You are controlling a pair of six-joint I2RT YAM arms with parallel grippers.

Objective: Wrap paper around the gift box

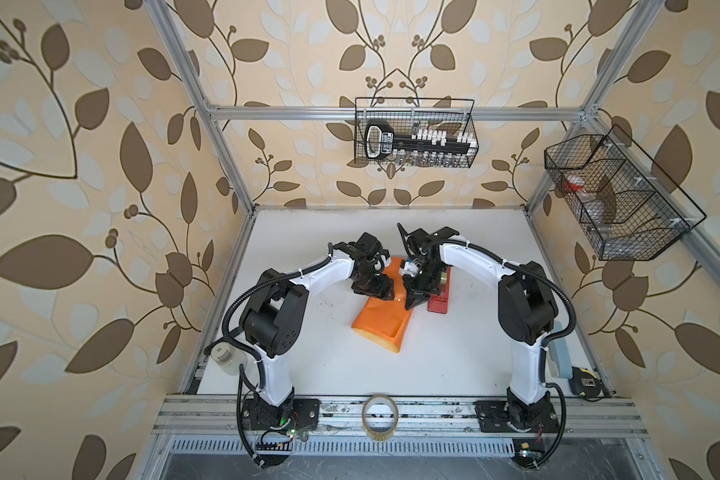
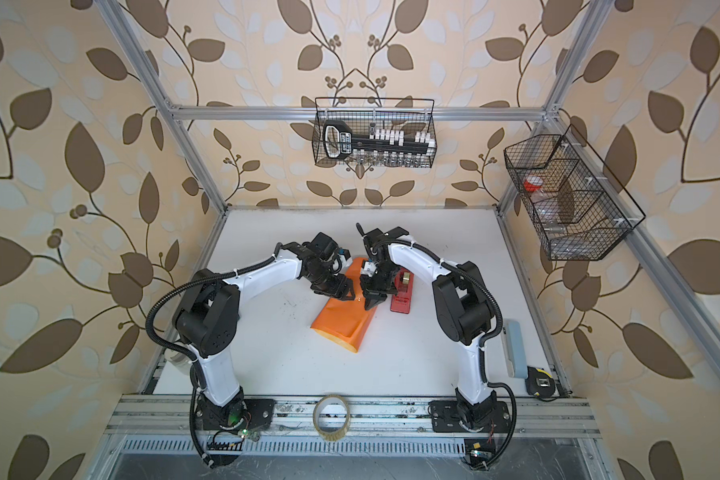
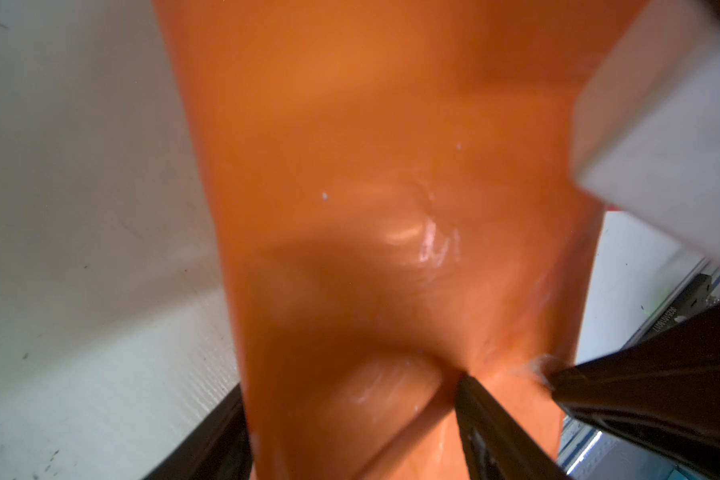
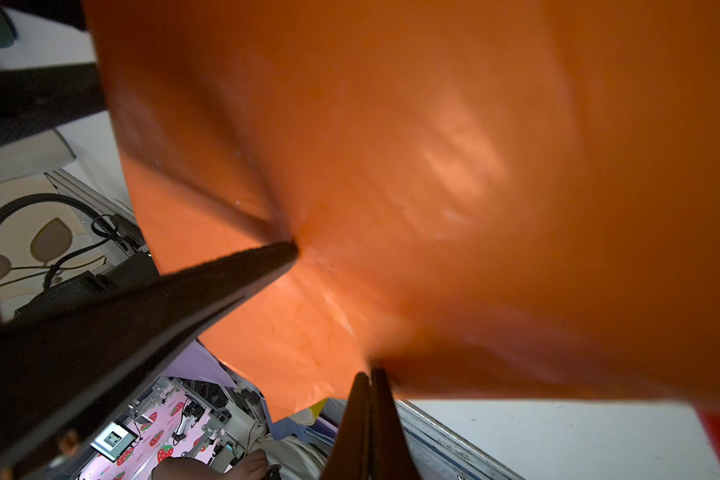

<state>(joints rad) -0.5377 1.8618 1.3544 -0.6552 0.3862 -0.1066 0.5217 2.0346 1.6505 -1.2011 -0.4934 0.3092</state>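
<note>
Left hand (image 1: 385,293) released, spread on the paper (image 1: 381,322); right hand (image 1: 410,306) clenched at its fold; tear risk from hard tugging.

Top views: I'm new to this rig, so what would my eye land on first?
The bright orange paper at the scene's centre, folded into a bundle, stands out first. Both grippers meet over it: the left gripper open, the right gripper shut. A red dispenser lies just right of it.
</note>
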